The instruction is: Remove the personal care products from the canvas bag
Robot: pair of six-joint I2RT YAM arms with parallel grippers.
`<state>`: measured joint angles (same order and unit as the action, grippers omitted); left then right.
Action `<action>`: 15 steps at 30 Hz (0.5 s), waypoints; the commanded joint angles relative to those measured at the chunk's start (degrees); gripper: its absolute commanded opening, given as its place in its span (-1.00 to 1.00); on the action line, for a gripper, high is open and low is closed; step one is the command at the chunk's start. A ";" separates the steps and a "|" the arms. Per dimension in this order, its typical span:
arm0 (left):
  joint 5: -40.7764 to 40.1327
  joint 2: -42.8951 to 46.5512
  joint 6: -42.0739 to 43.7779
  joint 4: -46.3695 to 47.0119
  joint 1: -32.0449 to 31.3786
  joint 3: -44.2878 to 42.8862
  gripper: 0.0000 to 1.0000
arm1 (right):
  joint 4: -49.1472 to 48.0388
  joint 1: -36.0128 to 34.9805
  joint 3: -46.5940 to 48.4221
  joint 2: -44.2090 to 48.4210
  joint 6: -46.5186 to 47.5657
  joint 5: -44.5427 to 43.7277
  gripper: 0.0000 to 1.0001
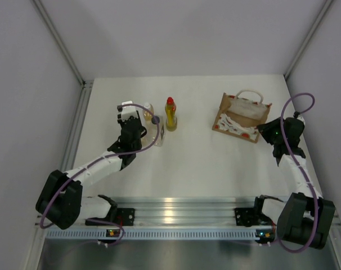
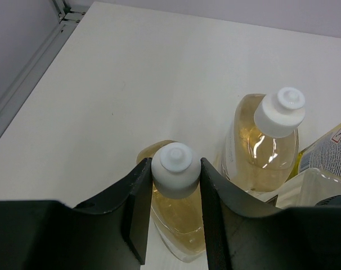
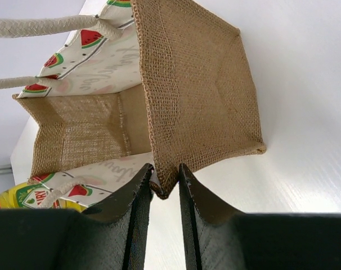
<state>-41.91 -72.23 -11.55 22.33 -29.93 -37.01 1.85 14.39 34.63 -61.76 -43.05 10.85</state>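
The canvas bag (image 1: 241,117) stands upright on the tabletop (image 1: 204,163), the right jaws pinched tight on its burlap edge (mouth gaping). Well left of the bag, the left jaws clamp the white cap of one amber bottle (image 2: 176,219). A second amber bottle (image 2: 260,152), the yellow bottle (image 1: 170,116) and the grey-capped bottle (image 1: 157,130) stand beside it.

High overhead; two close wrist views
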 commanded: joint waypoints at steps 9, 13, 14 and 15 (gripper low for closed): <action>-3.09 0.42 -1.46 2.64 -0.30 -3.85 0.29 | 1.05 0.46 1.05 2.25 0.86 1.19 -0.41; -3.09 1.99 -2.16 -0.17 -0.30 -5.34 0.67 | 1.05 0.37 1.49 2.25 0.60 1.63 -0.24; -3.00 2.44 -2.42 -0.96 -0.30 -5.61 0.97 | 0.97 0.37 1.66 2.25 0.60 1.80 -0.10; -2.48 2.88 -2.51 -1.67 -0.30 -5.96 0.97 | 0.97 0.46 1.93 2.17 0.51 1.80 -0.04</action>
<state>-44.01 -72.27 -12.86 21.30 -30.06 -40.16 2.85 14.39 34.63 -60.75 -43.09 11.77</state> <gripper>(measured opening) 0.961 0.457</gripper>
